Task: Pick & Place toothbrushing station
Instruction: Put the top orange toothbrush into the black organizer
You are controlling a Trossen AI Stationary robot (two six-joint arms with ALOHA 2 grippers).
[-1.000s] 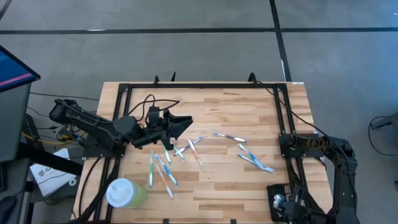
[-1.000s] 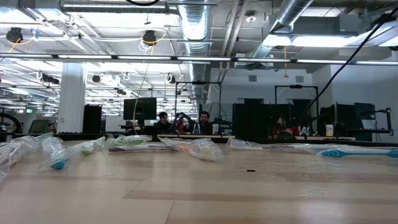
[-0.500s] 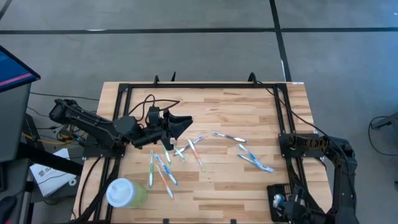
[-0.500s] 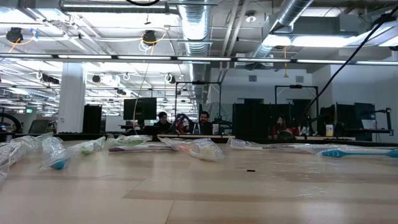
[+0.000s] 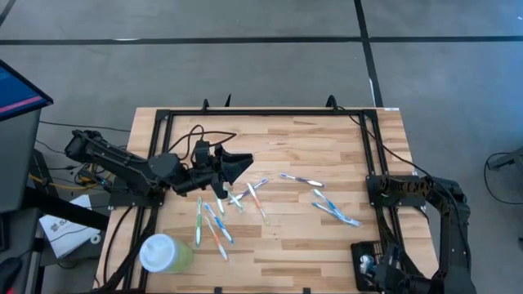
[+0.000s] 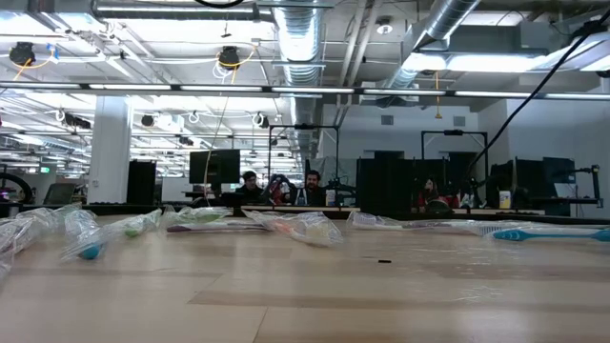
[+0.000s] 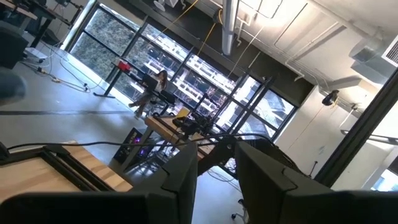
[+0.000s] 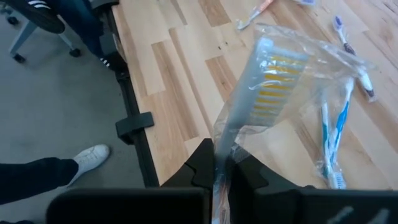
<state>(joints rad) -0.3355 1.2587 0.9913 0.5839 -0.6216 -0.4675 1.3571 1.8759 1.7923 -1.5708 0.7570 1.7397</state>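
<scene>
The toothbrushing station is out of view in every frame. My right gripper (image 5: 367, 262) (image 8: 224, 163) hangs over the table's near right corner, shut on a toothbrush with yellow bristles (image 8: 273, 78) sealed in a clear bag. My left gripper (image 5: 243, 160) (image 7: 217, 171) is raised over the table's left half, tipped slightly upward toward the room. Its fingers stand apart with nothing between them. Several loose toothbrushes (image 5: 214, 220) lie flat on the wood below and beside it. My right gripper pinches the lower part of the clear bag (image 8: 219, 149), with the brush handle inside it, between its two fingers. The fingers slant downward. The bristle end (image 8: 268, 93) sticks out beyond the fingertips, and the bag is lifted clear of the table.
A pale green cup with a white lid (image 5: 163, 253) stands at the near left corner. More toothbrushes (image 5: 335, 211) lie right of centre, and wrapped ones (image 6: 295, 227) show across the low view. A black frame (image 5: 270, 113) borders the table. A person's shoe (image 8: 90, 158) is on the floor beside it.
</scene>
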